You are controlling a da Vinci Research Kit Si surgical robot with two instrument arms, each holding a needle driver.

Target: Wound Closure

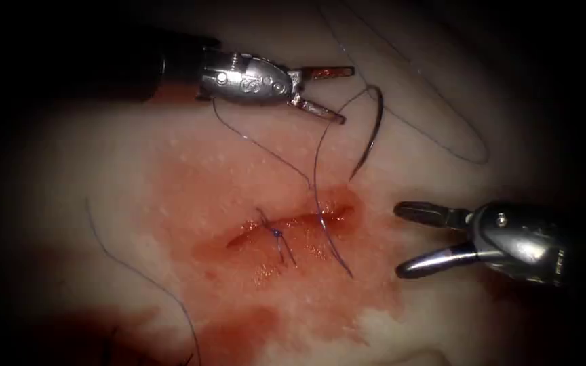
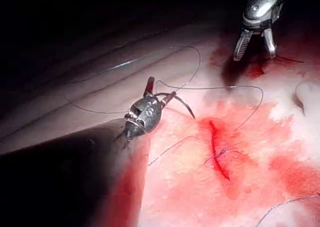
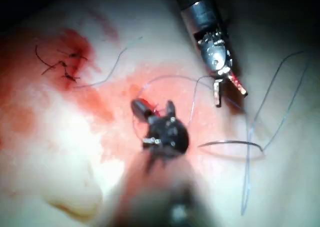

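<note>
The cut (image 1: 293,222) lies in the reddened tissue with a knotted stitch (image 1: 277,234) across its middle. The curved needle (image 1: 374,132) lies free on the tissue above the cut's right end, held by neither tool. Its thread (image 1: 317,176) runs down across the right end of the cut. My left tool (image 1: 344,95) hovers open just left of the needle and holds nothing. On the right of the cut my right tool (image 1: 400,240) stands open and empty. The needle (image 2: 184,106) lies close beside the open left tool (image 2: 161,87). The needle (image 3: 230,144) rests left of the right tool (image 3: 154,107).
Loose thread (image 1: 442,135) loops over the pale tissue at the upper right. Another strand (image 1: 137,271) trails down the left side. Red fluid (image 1: 232,332) pools below the cut. An older knot with cut ends (image 3: 60,64) sits apart from the tools.
</note>
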